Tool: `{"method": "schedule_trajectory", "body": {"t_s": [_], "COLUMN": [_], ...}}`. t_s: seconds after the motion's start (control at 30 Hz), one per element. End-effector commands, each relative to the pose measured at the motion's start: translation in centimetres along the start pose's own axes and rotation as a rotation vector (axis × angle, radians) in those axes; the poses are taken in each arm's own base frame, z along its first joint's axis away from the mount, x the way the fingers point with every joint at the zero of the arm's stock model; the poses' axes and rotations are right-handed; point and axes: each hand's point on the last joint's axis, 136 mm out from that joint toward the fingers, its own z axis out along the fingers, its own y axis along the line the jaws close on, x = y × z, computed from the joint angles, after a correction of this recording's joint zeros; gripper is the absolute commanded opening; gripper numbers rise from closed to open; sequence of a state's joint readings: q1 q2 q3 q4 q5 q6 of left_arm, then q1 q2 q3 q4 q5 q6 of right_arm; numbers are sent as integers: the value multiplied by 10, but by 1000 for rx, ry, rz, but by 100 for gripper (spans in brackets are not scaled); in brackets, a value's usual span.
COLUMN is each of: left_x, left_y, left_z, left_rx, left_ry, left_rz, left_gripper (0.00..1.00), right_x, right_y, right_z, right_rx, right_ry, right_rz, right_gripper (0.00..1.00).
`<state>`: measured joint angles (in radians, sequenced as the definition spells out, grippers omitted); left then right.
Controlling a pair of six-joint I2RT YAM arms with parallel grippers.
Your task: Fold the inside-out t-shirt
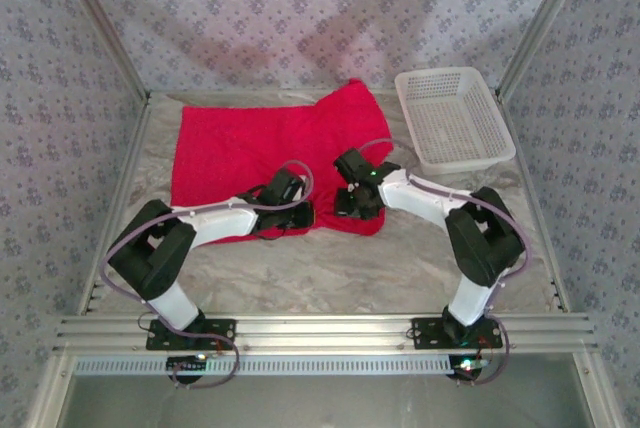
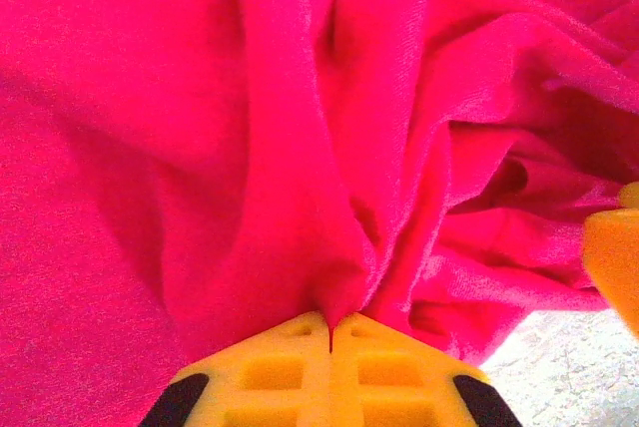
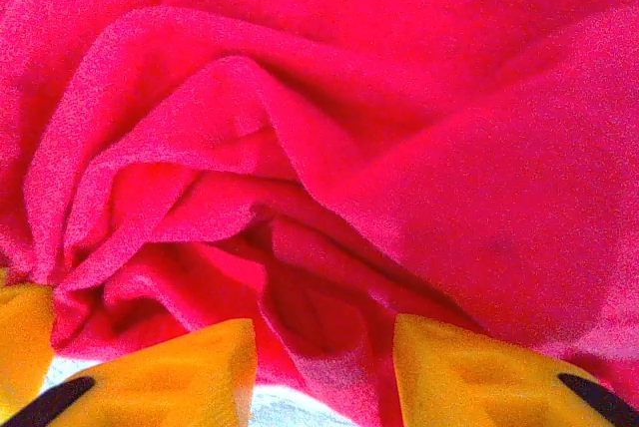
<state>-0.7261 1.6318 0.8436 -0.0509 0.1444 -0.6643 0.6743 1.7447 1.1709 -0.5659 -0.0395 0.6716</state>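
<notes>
Garment: inside-out t-shirt (image 1: 240, 148), plain red, spread on table (image 1: 330, 268) to the left of white lattice basket (image 1: 462, 162). Most of it lies flat. One pointed corner runs up toward the basket's far-left corner, near it but apart in the top view. The near edge is rumpled where both arms meet it.

Left gripper (image 1: 296, 213) sits on the t-shirt's near edge, well left of the basket and on the near side of it. In its wrist view the yellow fingers (image 2: 275, 372) are pressed together with only a thin line between them. A peak of red cloth is pinched right at that line, with folds fanning up and away from it. One more yellow fingertip (image 2: 611, 269) shows at the right edge of that view, just beside the bunched cloth.

Right gripper (image 1: 357, 200) is between the left gripper and the basket, over the t-shirt's near corner on the basket side. In its wrist view the fingers (image 3: 469, 372) stand apart, with a thick roll of cloth lying in the gap and layered folds piled beyond. A strip of pale table shows under the cloth between them.

The two grippers are near each other, with a little rumpled cloth between them.
</notes>
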Motion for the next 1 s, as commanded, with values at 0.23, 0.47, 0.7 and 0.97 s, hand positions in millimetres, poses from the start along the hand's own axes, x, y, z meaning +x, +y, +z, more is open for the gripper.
{"method": "schedule_trajectory", "body": {"t_s": [0.23,0.47,0.7,0.97], "left_x": [-15,-22,-19,-17], "left_y": [-5,-12,-12,-9], "left_z": [-10,-9,-5,-4], "left_rx": [8,30,32,27], "left_ry": [-44,-56,-43,-43], "left_rz": [-1,-9,-12,-16], "left_gripper": [0,0,0,0], "right_x": [-27,4,7,0], "right_y": [18,14,0,4], "right_z": [-89,-141,-85,-33], "right_rx": [-61,-227,-147,-80], "right_ry": [-157,-229,-166,-106], "right_rz": [-109,-98,-98,-139], "right_gripper": [0,0,20,49]}}
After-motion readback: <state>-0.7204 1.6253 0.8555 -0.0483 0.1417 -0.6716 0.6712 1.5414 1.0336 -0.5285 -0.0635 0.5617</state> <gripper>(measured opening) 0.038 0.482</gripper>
